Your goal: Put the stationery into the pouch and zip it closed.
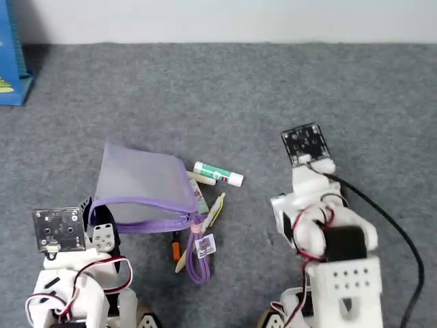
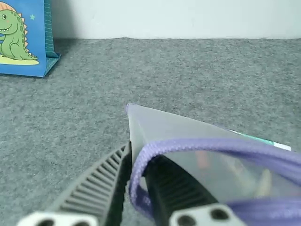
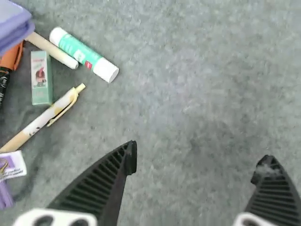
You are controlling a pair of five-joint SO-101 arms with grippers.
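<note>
A translucent purple pouch lies on the grey carpet, its mouth facing the arms. My left gripper is shut on the purple zip rim at the pouch's left end. Beside the pouch's right end lie a green-and-white glue stick, a small green eraser, a cream pen, a pale stick and an orange marker. The pouch's purple strap carries a small tag. My right gripper hangs open over bare carpet to the right of the stationery, holding nothing.
A blue box with a dinosaur picture stands at the far left by the wall. A black cable runs along the right arm's outer side. Open carpet stretches behind and to the right of the pouch.
</note>
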